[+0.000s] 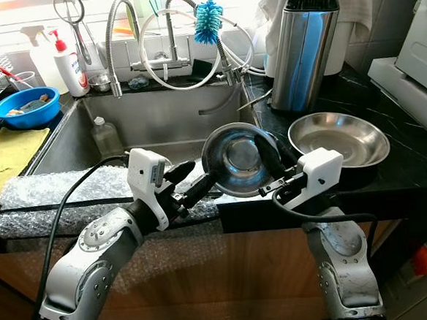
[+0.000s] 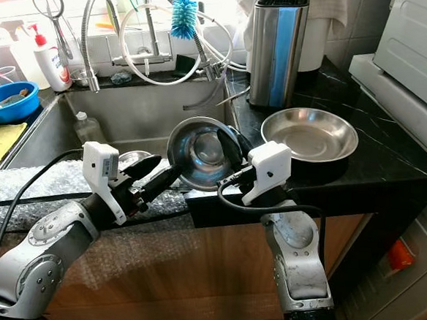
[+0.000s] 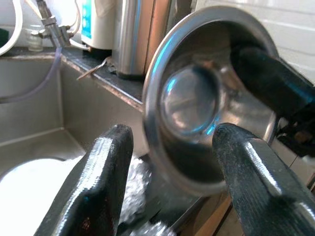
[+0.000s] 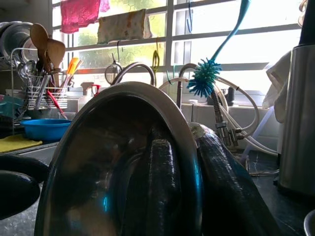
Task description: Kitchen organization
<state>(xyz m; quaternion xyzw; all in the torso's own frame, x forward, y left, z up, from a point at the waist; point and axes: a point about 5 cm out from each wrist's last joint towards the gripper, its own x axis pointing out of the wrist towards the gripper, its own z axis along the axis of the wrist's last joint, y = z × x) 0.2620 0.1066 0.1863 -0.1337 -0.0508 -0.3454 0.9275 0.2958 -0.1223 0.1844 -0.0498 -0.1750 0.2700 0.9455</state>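
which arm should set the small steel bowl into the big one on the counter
Right. The right gripper already clamps the small steel bowl's rim, and the big steel bowl sits on its side; the left gripper is open, farther away.

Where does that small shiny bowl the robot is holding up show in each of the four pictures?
Left eye view: small steel bowl, centre, over the sink's front edge.
Right eye view: centre-left.
Left wrist view: right of centre, tilted on edge.
Right wrist view: fills the lower middle.
Shared landmark: blue bottle brush, also in the right wrist view.
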